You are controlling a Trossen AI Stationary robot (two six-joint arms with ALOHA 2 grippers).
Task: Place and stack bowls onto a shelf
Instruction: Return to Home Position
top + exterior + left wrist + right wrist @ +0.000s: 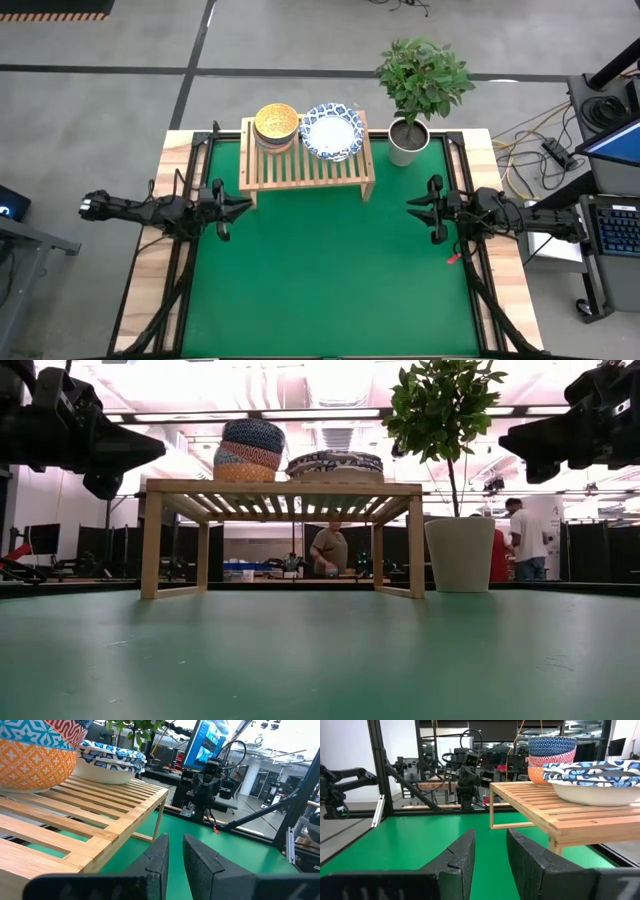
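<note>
Both claws hang empty over the green mat (330, 285), facing each other across the table. The left gripper (243, 207) has its fingers slightly parted with nothing between them. The right gripper (413, 207) is likewise released, with a clear gap between its fingers. The shelf (300, 172) lies ahead of each claw and off toward the table's far edge, its long axis parallel to the line from one claw to the other. Its corner leg stands just beside the left claw's tips; the right claw is farther from its own end. On the slats, the stack of small bowls (277, 126), golden yellow on top from above, sits toward the left claw. The stacked white bowls (331, 133) sit just beside it, toward the right claw, with the plant pot (407, 142) past them. Placing looks finished; I judge nothing remains, with the arms already drawn back
</note>
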